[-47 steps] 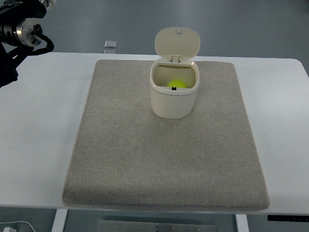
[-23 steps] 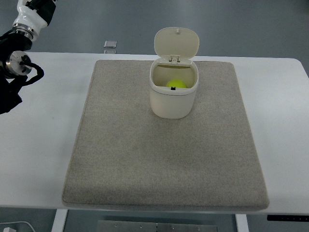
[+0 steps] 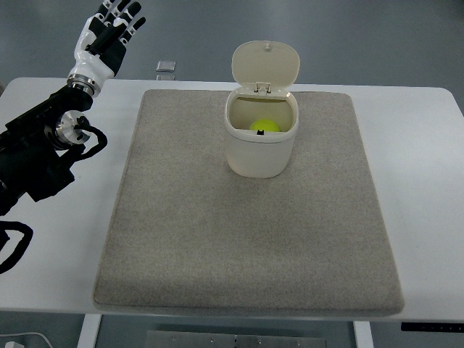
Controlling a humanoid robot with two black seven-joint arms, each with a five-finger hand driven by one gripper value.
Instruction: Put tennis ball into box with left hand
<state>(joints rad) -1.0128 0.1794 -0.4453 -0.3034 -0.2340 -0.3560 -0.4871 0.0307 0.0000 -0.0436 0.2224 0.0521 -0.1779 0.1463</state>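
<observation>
Yellow-green tennis ball [image 3: 265, 125] sits at the bottom of the cream box [image 3: 260, 148], lid [image 3: 266, 65] tipped back so the mouth is clear. Box stands on the grey mat [image 3: 246, 239]. My left hand [image 3: 109, 32] is off at the far left corner, fingers spread, empty; drop looks done.

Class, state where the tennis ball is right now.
In the top view the tennis ball lies inside the open cream box, which stands on the grey mat toward its far edge.
</observation>
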